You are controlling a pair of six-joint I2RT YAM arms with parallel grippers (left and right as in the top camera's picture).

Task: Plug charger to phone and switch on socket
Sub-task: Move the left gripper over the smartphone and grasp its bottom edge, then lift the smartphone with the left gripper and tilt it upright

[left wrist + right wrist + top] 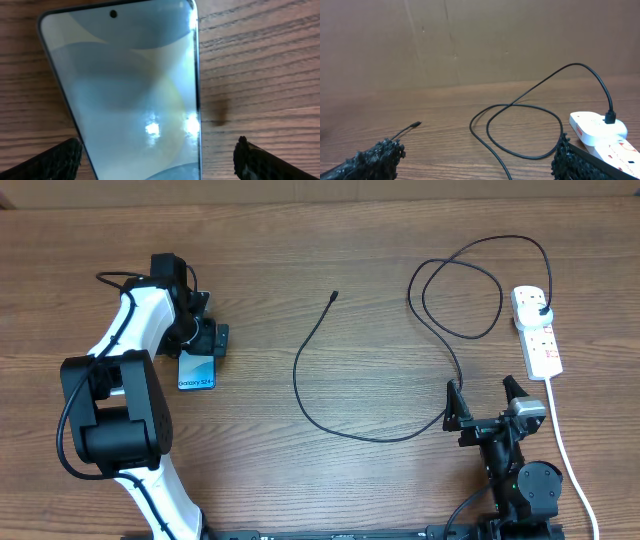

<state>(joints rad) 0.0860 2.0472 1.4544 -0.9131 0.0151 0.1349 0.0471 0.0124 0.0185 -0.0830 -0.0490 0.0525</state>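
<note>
The left tool (159, 150) hangs spread wide over the phone (197, 370), which lies screen-up at the left of the desk (300, 240), a finger on either side. The right tool (480, 385) gapes too, gripping nothing, well above the desk. The charger's plug sits in the socket (537, 330) and its tip lies loose mid-desk.

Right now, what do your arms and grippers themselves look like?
The left arm has white links, black joint housings and a black cable. The right arm looks mostly black, with a grey block at its wrist. The left gripper and right gripper have black, rough-textured fingers.
</note>
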